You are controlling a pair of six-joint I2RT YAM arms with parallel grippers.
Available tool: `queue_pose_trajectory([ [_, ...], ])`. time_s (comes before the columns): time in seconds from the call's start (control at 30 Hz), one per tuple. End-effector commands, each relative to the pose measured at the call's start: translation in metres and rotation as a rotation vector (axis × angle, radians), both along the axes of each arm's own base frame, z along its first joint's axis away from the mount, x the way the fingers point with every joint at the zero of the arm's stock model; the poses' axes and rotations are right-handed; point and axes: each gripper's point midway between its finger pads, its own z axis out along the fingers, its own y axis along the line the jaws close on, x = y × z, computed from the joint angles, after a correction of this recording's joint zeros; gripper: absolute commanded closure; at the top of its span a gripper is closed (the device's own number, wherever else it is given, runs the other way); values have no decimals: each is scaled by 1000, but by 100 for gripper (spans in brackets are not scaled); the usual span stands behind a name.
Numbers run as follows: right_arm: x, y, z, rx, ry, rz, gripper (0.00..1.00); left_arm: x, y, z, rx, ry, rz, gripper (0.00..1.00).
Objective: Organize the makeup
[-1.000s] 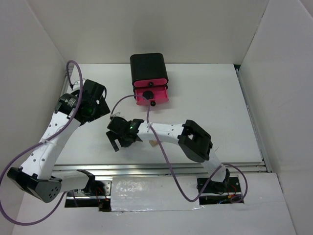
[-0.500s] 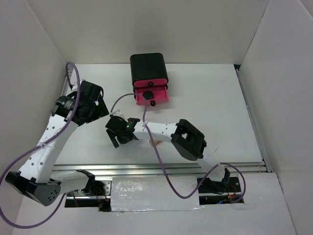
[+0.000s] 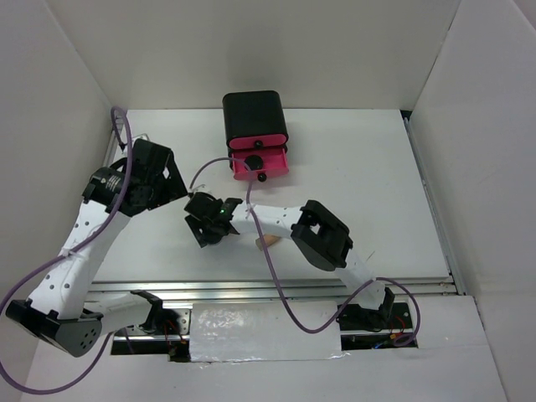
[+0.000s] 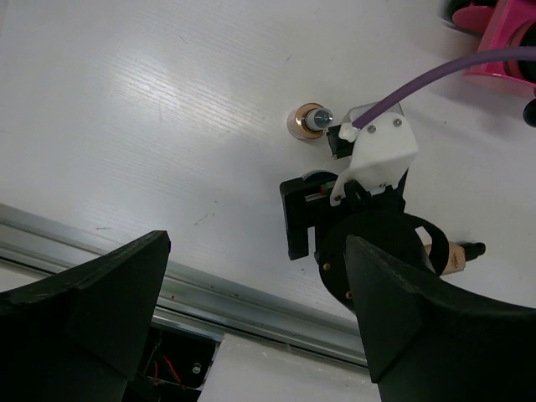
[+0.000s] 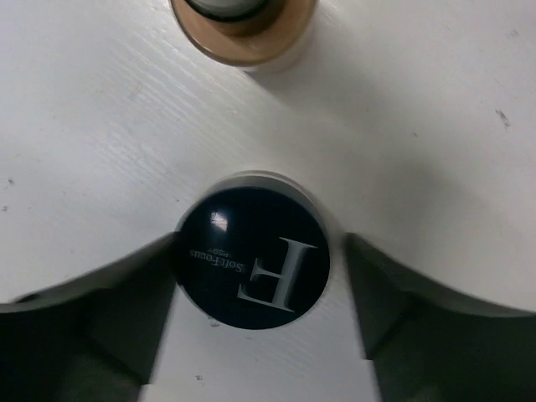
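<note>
In the right wrist view a round dark-blue compact (image 5: 251,257) with a pale "F" lies on the white table between my right gripper's (image 5: 255,289) open fingers; the left finger is close against it, the right one stands off. A beige bottle (image 5: 243,25) stands just beyond it and also shows in the left wrist view (image 4: 306,123). A second beige bottle (image 4: 452,253) lies flat under the right arm (image 3: 268,243). My right gripper (image 3: 208,224) hangs low over the table. My left gripper (image 3: 159,186) is open, empty and raised, also in its own view (image 4: 251,335). The sachets and jar are out of view.
The black box (image 3: 254,115) stands at the back middle with one pink drawer (image 3: 260,162) pulled out toward the arms. White walls enclose the table on the left, back and right. A metal rail (image 4: 209,293) runs along the near edge.
My right gripper has moved a little toward the back, over the compact. My left gripper has barely moved, still open.
</note>
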Motion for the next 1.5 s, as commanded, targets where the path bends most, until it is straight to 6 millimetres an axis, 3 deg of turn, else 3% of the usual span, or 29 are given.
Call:
queue_pose_trajectory([
  [0.0,0,18,-8,62,13,68,25,1,1,13,-11,-60,-19,1],
  [0.1,2,22,5,84,-8,75,46,1,-2,15,-26,-73,-33,1],
  [0.13,1,19,7,87,-13,71,49,1,-2,16,-29,-80,-35,1],
  [0.17,6,18,29,119,-47,54,54,1,-3,17,-32,-84,-36,1],
  [0.23,8,6,43,138,-64,20,56,1,-2,22,-31,-100,-37,1],
  [0.27,14,-5,68,188,-90,-19,56,1,-1,25,-30,-108,-36,1],
  [0.33,24,-21,93,234,-119,-72,56,-1,2,29,-24,-128,-29,1],
  [0.37,38,-34,123,289,-153,-113,56,0,3,31,-26,-141,-28,1],
  [0.43,54,-55,137,305,-181,-178,56,0,3,33,-32,-158,-30,1],
  [0.57,115,-110,168,319,-280,-337,55,5,-6,31,-65,-172,-53,1],
  [0.63,134,-120,178,328,-330,-355,55,7,-12,29,-84,-165,-75,1],
  [0.8,181,-152,191,245,-544,-456,56,9,-16,30,-92,-175,-102,1],
  [1.03,214,-168,185,219,-642,-544,56,7,-15,31,-84,-175,-117,1],
  [1.17,225,-174,175,199,-626,-574,56,5,-14,30,-76,-170,-115,1],
  [1.47,227,-186,148,190,-580,-570,53,7,-13,29,-68,-170,-112,1],
])
